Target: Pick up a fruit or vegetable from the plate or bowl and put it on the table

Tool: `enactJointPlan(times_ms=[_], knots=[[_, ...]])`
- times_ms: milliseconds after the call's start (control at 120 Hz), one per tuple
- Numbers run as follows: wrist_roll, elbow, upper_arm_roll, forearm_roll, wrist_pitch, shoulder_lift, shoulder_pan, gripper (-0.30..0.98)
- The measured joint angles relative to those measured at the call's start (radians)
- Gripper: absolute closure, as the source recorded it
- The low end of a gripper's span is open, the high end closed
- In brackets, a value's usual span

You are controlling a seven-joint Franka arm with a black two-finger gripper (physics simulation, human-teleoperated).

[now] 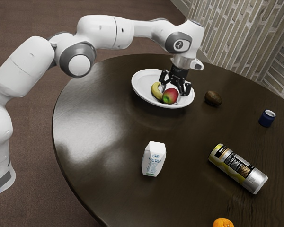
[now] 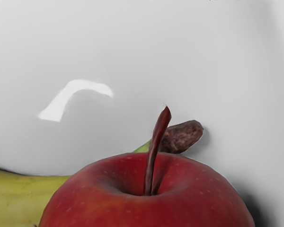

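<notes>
Apple [image 1: 170,96]: in the bowl [image 1: 143,81], toward the far edge of the tabletop [image 1: 109,127]
Hand [image 1: 174,91]: released, fingers spread about the apple — best centred and lowered to its widest part, then closed evenly
Banana [image 1: 156,91]: right beside the apple; keep it out of the grip
Bowl rim: lift straight up past it before going sideways
Tabletop: lower fully before letting go — the apple could roll

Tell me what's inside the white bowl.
The white bowl holds a red apple and a yellow banana. The apple hides part of the banana, and whatever lies beneath the fruit is covered, so I can't see it.
</notes>
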Motion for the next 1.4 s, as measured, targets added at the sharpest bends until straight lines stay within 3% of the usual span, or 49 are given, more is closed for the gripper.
enactJointPlan(times_ms=[200,542,775,942,992,1258,1333,1400], knots=[[-0.009,0.0,0.0,0.001,0.002,0.0,0.0,0.24],[-0.038,0.003,-0.006,0.022,-0.088,-0.121,-0.085,0.25],[-0.076,-0.008,-0.346,0.178,-0.157,-0.132,-0.102,0.25],[-0.11,-0.045,-0.391,0.228,-0.171,-0.104,-0.097,0.25],[-0.117,-0.047,-0.392,0.237,-0.172,-0.101,-0.097,0.18],[-0.117,-0.047,-0.367,0.28,-0.177,-0.151,-0.118,0.03],[-0.067,-0.118,-0.199,0.294,-0.179,-0.336,-0.207,0.01],[-0.007,-0.33,-0.02,0.25,-0.169,-0.606,-0.259,0.01]])
